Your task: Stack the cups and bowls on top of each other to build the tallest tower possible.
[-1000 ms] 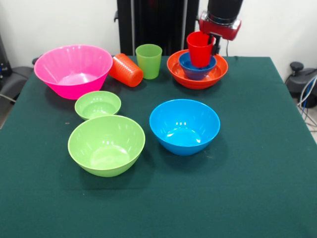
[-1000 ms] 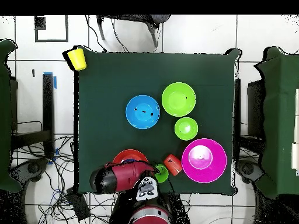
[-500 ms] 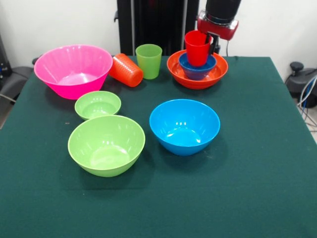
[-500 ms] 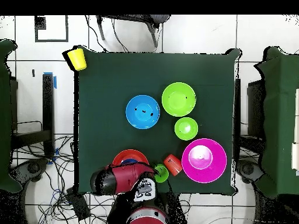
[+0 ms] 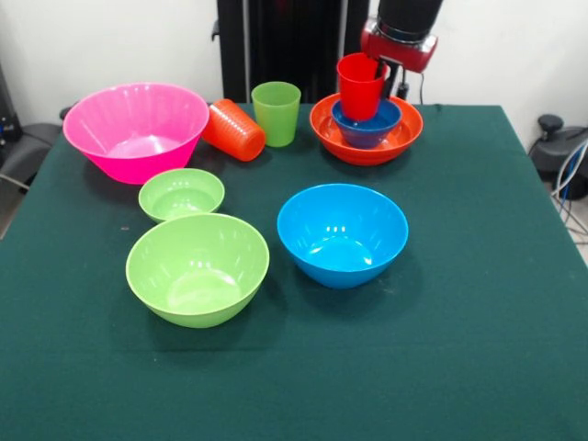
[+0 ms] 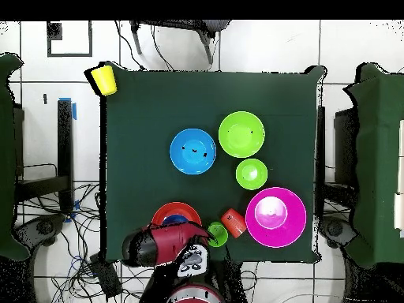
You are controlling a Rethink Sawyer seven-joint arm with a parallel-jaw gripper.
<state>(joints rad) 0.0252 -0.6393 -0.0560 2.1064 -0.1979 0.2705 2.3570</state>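
Since a second ago the red cup [image 5: 360,85] has shifted a little sideways, still in the small dark blue bowl [image 5: 367,124], though whether its base rests on that bowl's floor is hard to tell. The gripper [image 5: 381,69] has shifted with it, one finger [image 5: 379,70] dipping inside the rim, so it seems clamped on the cup's far wall. The dark bowl sits in the orange bowl [image 5: 367,140], the tower's base. That shift suggests the cup is being settled into the dark bowl. Left of the orange bowl stand the light green cup [image 5: 276,112] and the tipped orange cup [image 5: 233,130]; nearer the front lies the blue bowl [image 5: 342,234]. Overhead, the yellow cup [image 6: 103,78] sits off the table's far corner.
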